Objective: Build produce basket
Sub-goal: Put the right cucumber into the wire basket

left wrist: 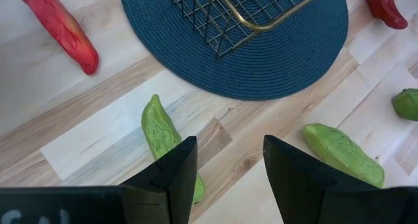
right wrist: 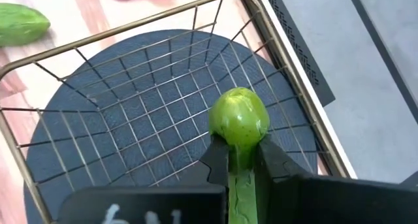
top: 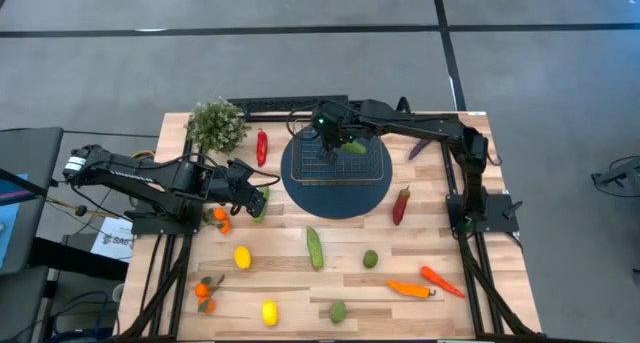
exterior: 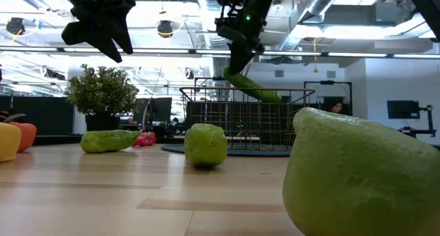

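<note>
A green cucumber (right wrist: pixel 239 123) is pinched between the fingers of the right gripper (right wrist: pixel 240 160) and held over the wire basket (top: pixel 335 165), clear of the grid bottom. In the low view it hangs tilted, its lower end about level with the basket's rim. The basket is sat on a round dark blue mat (top: pixel 340 198), and so far nothing is seen lying inside it.

The left gripper (left wrist: pixel 225 168) is hovering over the wood near the mat's edge, jaws spread and nothing between them. Directly below it a second cucumber (left wrist: pixel 163 136) is lying on the table (top: pixel 440 308), and a third one (left wrist: pixel 343 152) is off to the side.

The rest of the produce is scattered around the table:
- a red pepper (top: pixel 262 146) beside the leafy plant (top: pixel 217 124)
- another red pepper (top: pixel 401 205) just off the mat on the right arm's side
- a purple eggplant (top: pixel 421 148) near the right arm
- two limes (top: pixel 370 259) (top: pixel 338 311) and two lemons (top: pixel 242 257) (top: pixel 269 311) toward the front
- two carrots (top: pixel 411 289) (top: pixel 441 280) at the front right
- small oranges (top: pixel 219 218) by the left arm's base, more oranges (top: pixel 204 295) at the front left
</note>
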Tool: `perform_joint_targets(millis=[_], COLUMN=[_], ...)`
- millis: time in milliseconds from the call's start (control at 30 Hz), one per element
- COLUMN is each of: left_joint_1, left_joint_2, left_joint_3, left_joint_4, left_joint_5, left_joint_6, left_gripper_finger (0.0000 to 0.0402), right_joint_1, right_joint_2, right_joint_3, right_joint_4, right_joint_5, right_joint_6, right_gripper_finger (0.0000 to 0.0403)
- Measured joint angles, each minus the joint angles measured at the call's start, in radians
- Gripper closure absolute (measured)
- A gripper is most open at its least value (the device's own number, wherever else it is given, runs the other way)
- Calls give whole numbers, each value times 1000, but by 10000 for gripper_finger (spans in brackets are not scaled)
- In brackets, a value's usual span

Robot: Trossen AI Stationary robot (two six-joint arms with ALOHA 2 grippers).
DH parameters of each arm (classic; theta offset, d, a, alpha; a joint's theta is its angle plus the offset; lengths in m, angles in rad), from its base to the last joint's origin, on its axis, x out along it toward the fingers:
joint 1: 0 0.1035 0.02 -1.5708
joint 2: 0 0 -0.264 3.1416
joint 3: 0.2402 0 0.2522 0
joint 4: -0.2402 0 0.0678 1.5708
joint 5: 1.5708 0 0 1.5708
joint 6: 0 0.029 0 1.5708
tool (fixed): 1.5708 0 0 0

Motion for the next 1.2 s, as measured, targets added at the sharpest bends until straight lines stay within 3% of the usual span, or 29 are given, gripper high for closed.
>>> perform_joint_targets(millis=[667, 1200], left_joint_1=[0, 0], left_joint_2=[0, 0], left_joint_3=[0, 0], left_joint_4=[0, 0], left_joint_5=[0, 0], left_joint_6=[-1, 0], left_gripper_finger=[239, 239], right_joint_1=[-9, -14], right_joint_2=[-1, 0], right_joint_3=[-13, -253], right_joint_4=[-14, 92], right_joint_5=[-2, -34], right_joint_6=[102, 178], right_gripper_finger=[377, 378])
